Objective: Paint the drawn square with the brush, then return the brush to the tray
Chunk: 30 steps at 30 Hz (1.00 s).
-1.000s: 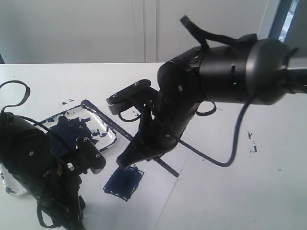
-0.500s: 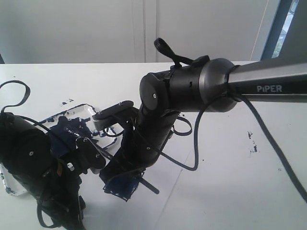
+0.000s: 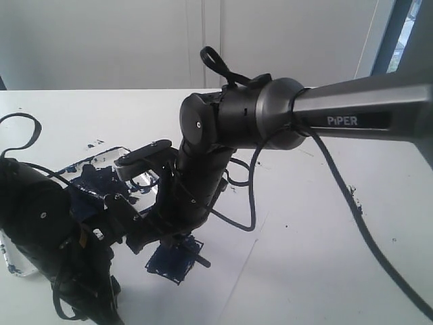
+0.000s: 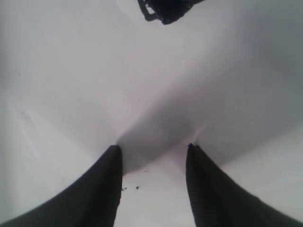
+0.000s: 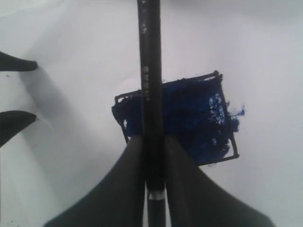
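The drawn square [image 5: 189, 118] is a black outline on white paper, mostly filled with dark blue paint; it also shows below the right arm [image 3: 174, 263]. My right gripper [image 5: 152, 142] is shut on the brush [image 5: 149, 71], whose black handle runs across the square's edge. The bristle tip is hidden. The silver band shows between the fingers. The tray [image 3: 88, 160] lies left of the square, blotched blue, partly behind both arms. My left gripper [image 4: 152, 149] hangs open over bare paper with nothing in it.
The right arm [image 3: 223, 128] reaches across the middle to the left side. The left arm [image 3: 40, 237] fills the lower left corner, its fingertips [image 5: 16, 64] high above the paper. Paint specks [image 3: 355, 203] dot the table at right.
The right arm has swung left and lower over the square, carrying the brush with it. The left arm has stayed put.
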Tool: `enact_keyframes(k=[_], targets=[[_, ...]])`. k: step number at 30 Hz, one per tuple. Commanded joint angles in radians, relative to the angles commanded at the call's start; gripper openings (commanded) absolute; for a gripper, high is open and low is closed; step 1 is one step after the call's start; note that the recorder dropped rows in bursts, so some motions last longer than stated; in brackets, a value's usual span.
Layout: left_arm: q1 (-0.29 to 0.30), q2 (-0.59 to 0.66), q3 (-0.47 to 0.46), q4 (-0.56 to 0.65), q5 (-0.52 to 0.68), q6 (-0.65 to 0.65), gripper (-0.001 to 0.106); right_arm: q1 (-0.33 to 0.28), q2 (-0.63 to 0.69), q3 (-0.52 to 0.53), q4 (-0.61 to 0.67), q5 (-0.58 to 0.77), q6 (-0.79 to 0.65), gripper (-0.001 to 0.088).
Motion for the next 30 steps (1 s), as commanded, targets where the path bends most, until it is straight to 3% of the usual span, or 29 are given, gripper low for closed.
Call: enact_keyframes(k=[4, 11, 14, 22, 30], targets=[[0.000, 0.000, 0.000, 0.000, 0.004, 0.000, 0.048, 0.000, 0.003, -0.006, -0.004, 0.007, 0.000, 0.0039], [0.000, 0.000, 0.000, 0.000, 0.012, 0.000, 0.048, 0.000, 0.003, -0.006, -0.015, -0.001, 0.000, 0.0327], [0.000, 0.000, 0.000, 0.000, 0.014, 0.000, 0.048, 0.000, 0.001, -0.006, -0.021, -0.010, 0.000, 0.0400], [0.000, 0.000, 0.000, 0.000, 0.014, 0.000, 0.048, 0.000, -0.077, -0.006, -0.025, 0.028, 0.000, 0.0411], [0.000, 0.000, 0.000, 0.000, 0.012, 0.000, 0.048, 0.000, -0.143, -0.006, -0.061, 0.248, 0.002, 0.0410]])
